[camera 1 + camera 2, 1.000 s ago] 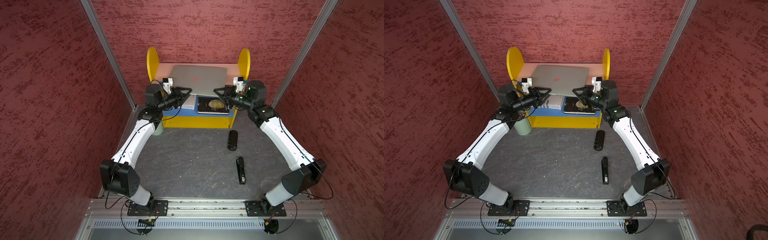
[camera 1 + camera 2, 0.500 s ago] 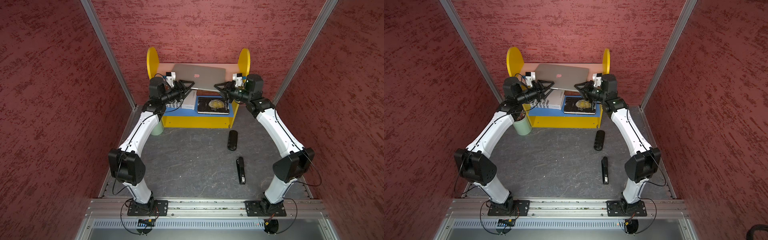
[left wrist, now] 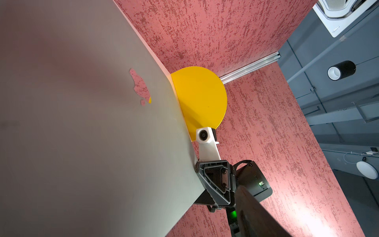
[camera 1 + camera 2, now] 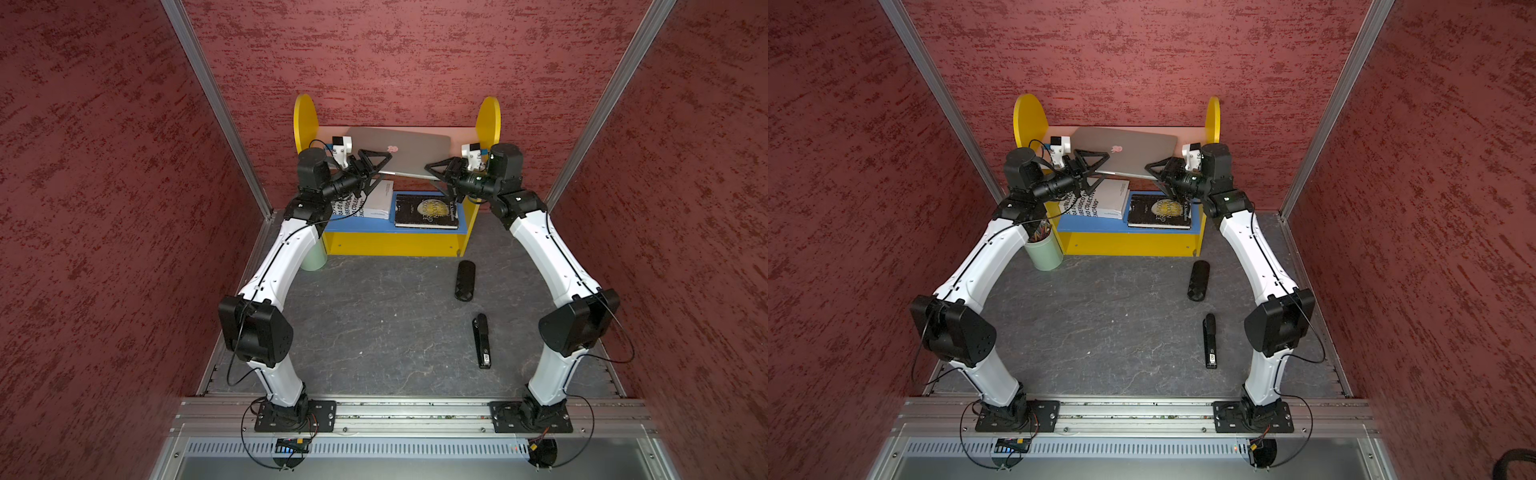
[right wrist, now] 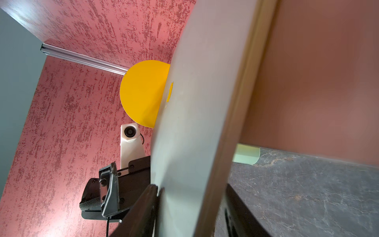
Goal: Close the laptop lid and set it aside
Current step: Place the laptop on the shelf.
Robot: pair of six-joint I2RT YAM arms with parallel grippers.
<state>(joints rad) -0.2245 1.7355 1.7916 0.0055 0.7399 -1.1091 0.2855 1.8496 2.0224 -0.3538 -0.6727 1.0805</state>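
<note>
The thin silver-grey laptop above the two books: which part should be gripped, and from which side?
The closed silver-grey aluminium laptop is wide, thin and flat, and the pink board lies behind it. Probably grip its short side edges near the front corners, coming from both sides, fingers above and below, where the left end effector and the right end effector stand.

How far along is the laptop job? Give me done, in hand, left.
Done: the laptop lid is shut, and the laptop lies on the top board of the yellow shelf.
In hand: the left gripper and right gripper straddle its front corners, jaws apart, not clamping.
Left: backing both grippers away. Whether the laptop rests fully unsupported, I cannot tell.
</note>
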